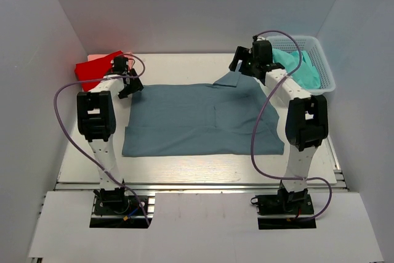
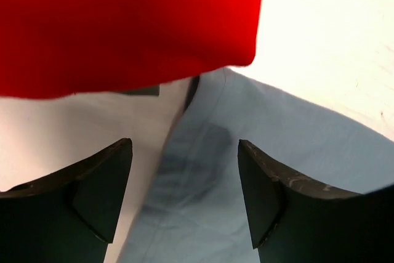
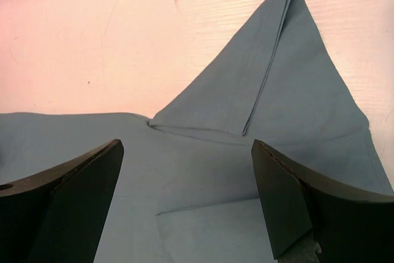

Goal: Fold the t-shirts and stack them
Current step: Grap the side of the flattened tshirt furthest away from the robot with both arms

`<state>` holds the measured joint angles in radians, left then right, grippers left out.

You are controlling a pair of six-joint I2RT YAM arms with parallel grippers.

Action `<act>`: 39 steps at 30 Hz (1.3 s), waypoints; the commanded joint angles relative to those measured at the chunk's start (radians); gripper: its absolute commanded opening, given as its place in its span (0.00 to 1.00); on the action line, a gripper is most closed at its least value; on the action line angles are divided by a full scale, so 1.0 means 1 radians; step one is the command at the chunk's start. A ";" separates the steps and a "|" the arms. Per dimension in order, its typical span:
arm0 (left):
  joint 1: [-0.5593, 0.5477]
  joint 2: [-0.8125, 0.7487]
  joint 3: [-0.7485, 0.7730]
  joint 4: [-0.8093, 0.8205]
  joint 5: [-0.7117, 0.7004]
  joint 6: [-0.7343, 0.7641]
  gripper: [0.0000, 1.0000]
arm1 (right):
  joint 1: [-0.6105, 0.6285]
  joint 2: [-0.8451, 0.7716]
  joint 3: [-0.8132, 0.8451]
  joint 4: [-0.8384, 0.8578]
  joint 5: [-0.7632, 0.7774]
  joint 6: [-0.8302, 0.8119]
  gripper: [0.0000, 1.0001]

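A dusty blue-grey t-shirt (image 1: 203,118) lies spread flat on the white table (image 1: 184,165). Its far right sleeve (image 3: 246,90) is folded inward into a point. My left gripper (image 1: 126,84) hovers at the shirt's far left corner. In the left wrist view it (image 2: 184,192) stands open, with the shirt's edge (image 2: 209,170) below the gap and nothing pinched. My right gripper (image 1: 243,63) hangs over the far right sleeve. The right wrist view shows it (image 3: 188,195) open above the cloth (image 3: 184,170). A folded red t-shirt (image 1: 92,72) lies on a pink one (image 1: 101,57) at the back left.
A white mesh basket (image 1: 305,40) at the back right holds a crumpled teal t-shirt (image 1: 298,69). In the left wrist view the red t-shirt (image 2: 123,23) lies just beyond the fingers. White walls enclose the table on three sides. Purple cables loop off both arms.
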<state>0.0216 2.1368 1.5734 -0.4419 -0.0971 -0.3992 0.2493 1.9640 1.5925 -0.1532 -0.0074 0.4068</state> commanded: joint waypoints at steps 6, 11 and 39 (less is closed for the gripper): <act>-0.017 0.070 0.066 0.063 -0.096 0.036 0.80 | -0.034 0.079 0.081 -0.014 -0.065 0.007 0.90; -0.026 0.132 0.132 0.011 -0.107 0.036 0.79 | -0.041 0.108 0.104 -0.008 -0.092 0.020 0.90; -0.083 0.074 -0.003 0.035 -0.030 0.065 0.00 | -0.054 0.271 0.321 -0.054 0.077 0.021 0.88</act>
<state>-0.0463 2.2177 1.6127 -0.3023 -0.1570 -0.3199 0.2028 2.1872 1.8050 -0.1978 0.0414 0.4561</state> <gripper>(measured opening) 0.015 0.882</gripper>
